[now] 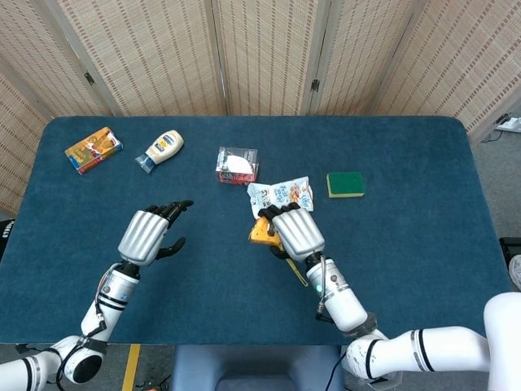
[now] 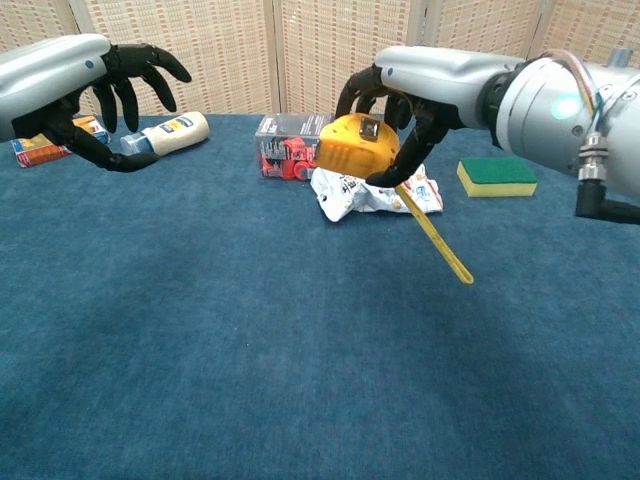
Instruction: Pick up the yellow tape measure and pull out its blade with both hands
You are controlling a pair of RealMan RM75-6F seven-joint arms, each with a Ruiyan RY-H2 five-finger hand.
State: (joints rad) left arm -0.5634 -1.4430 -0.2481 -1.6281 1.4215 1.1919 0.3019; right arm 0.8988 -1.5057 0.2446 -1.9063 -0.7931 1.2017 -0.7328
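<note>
My right hand [image 1: 296, 231] [image 2: 410, 95] grips the yellow tape measure [image 1: 262, 233] [image 2: 357, 146] and holds it in the air above the blue table. A short length of yellow blade [image 2: 433, 235] [image 1: 295, 272] sticks out of the case and slopes down to the right. My left hand [image 1: 150, 235] [image 2: 95, 85] is raised at the left with its fingers spread and holds nothing. It is well apart from the tape measure and the blade.
Behind the tape measure lie a crumpled white snack bag [image 1: 281, 195] [image 2: 368, 193], a clear box with a red item [image 1: 237, 164] [image 2: 290, 146] and a green sponge [image 1: 345, 184] [image 2: 497, 176]. A mayonnaise bottle [image 1: 161, 150] [image 2: 166, 135] and an orange packet [image 1: 93, 149] lie at the far left.
</note>
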